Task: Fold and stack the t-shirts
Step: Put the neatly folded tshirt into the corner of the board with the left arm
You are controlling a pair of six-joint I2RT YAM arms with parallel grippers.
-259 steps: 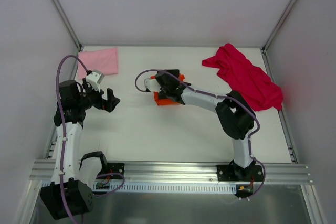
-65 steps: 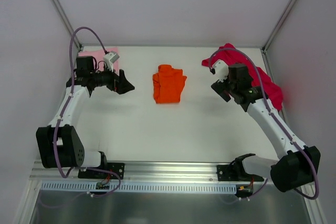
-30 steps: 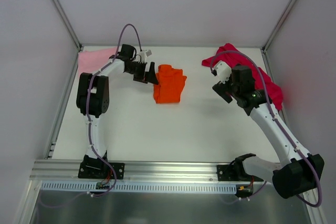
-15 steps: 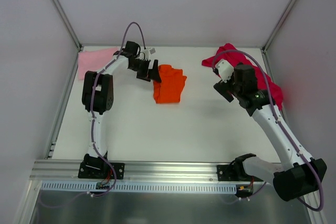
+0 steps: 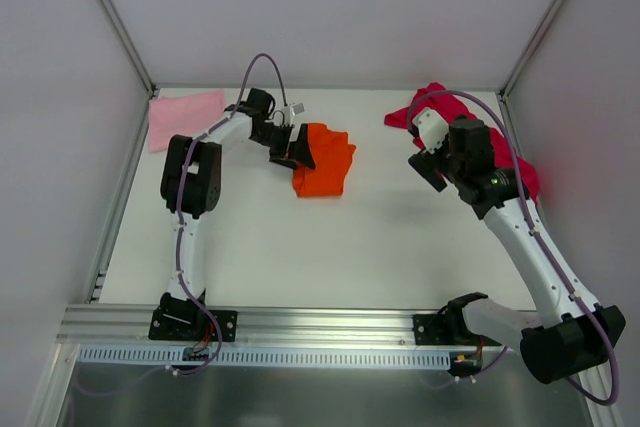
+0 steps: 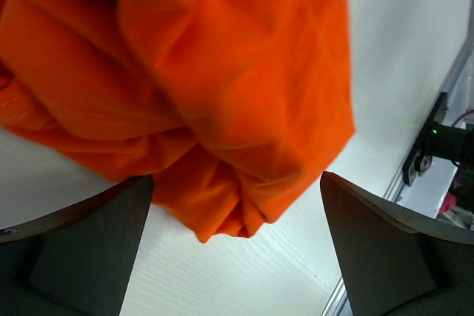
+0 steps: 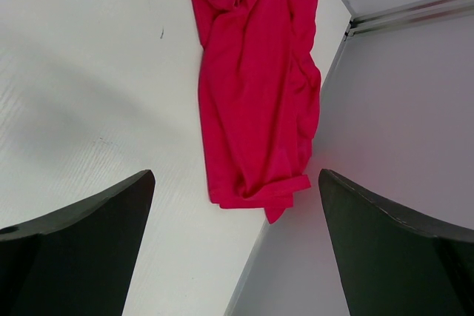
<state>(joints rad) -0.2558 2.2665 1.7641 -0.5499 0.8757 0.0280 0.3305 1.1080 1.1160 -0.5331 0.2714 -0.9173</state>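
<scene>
Folds crease the orange t-shirt (image 5: pixel 328 167); crimson t-shirt (image 7: pixel 259 86) crumpled; pink t-shirt (image 5: pixel 187 115) flat.

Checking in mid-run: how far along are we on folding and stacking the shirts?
Done: the pink t-shirt lies folded flat at the far-left corner, and the orange t-shirt is a compact folded bundle mid-table. In hand: the left gripper, open, is at the orange bundle's edge, gripping nothing. Left: the magenta t-shirt lies crumpled by the right wall, the right gripper open beside it; nothing is stacked.
</scene>
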